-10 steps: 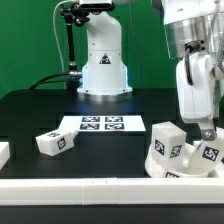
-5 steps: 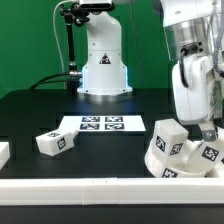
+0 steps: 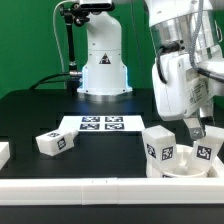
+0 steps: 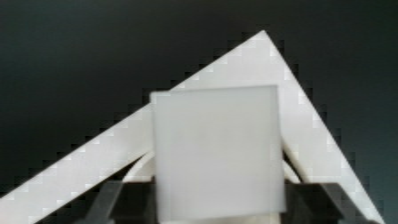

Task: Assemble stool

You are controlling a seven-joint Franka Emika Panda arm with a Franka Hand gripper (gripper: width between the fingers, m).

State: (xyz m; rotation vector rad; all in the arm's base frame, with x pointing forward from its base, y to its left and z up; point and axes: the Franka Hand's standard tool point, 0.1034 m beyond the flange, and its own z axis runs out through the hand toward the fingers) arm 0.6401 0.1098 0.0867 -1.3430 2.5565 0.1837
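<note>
Exterior view: low, near table (image 3: 40, 110) height, faces the arm base (image 3: 103, 65), mid-distance | wrist view: very close, along the fingers (image 4: 128, 195) | shared: the gripped leg (image 4: 217, 150), the seat and the white rail.

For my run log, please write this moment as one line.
gripper: shut on leg | place: above seat | loose leg: lying on table

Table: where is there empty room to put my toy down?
Bare black patch between the loose leg, the marker board, the seat and the front rail. More beyond the loose leg, toward the robot base. Crowded under the claw by the seat.
</note>
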